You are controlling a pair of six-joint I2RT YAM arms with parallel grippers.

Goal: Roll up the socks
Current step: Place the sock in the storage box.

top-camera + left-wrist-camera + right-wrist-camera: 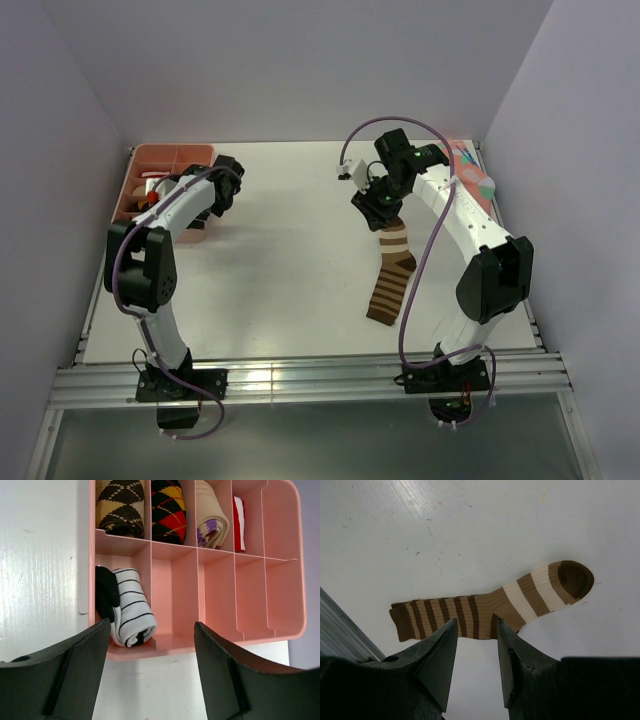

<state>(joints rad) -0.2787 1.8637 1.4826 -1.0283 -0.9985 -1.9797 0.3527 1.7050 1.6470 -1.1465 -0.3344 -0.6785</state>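
The white sock with thin black stripes (129, 611) lies rolled in the near-left compartment of the pink organizer (217, 637). My left gripper (151, 626) hovers just in front of that compartment, open and holding nothing. In the top view the left gripper (226, 178) sits beside the organizer (172, 156) at the back left. The brown-and-tan striped sock (485, 609) lies flat and unrolled on the white table (290, 250). My right gripper (476, 624) hangs open over that sock's upper end with nothing between its fingers. From above, the right gripper (374, 206) is over the upper end of the striped sock (391, 272).
The organizer's far row holds several rolled socks: a brown argyle one (120, 505), a red-and-black argyle one (168, 507), a beige one (211, 514), a red-and-white one (239, 522). A pink dotted sock (471, 172) lies by the right wall. Walls enclose the table.
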